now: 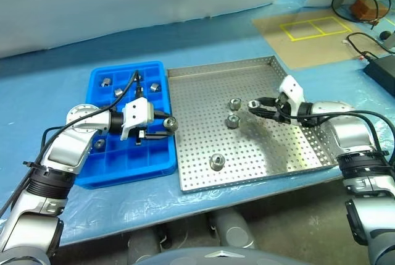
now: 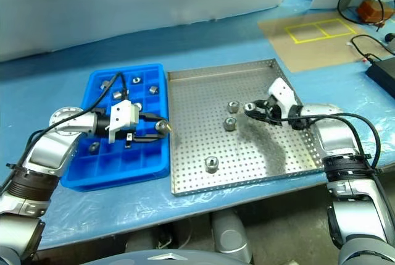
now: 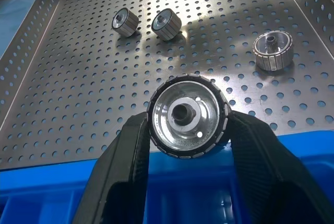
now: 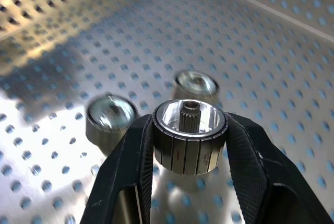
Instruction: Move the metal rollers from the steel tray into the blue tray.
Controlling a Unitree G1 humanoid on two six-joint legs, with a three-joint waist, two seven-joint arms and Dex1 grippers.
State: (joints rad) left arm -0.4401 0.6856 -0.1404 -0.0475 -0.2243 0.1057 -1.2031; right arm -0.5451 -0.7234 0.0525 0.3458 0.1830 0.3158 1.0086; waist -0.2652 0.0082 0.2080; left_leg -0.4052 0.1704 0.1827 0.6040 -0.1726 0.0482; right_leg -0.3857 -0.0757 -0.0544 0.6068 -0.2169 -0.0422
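Left eye view | left tool (image 1: 168, 124) grasps a roller (image 3: 189, 116) over the blue tray's (image 1: 133, 169) right edge | right tool (image 1: 253, 105) grasps another roller (image 4: 189, 141) above the steel tray (image 1: 290, 157) | next: right tool releases over the steel tray.

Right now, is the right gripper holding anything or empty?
Holding. The right gripper is shut on a shiny ribbed metal roller, above the perforated steel tray.

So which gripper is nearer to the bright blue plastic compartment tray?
Left. The left gripper, shut on a metal roller, hovers over the blue tray's edge beside the steel tray. The right gripper, shut on another roller, is over the steel tray.
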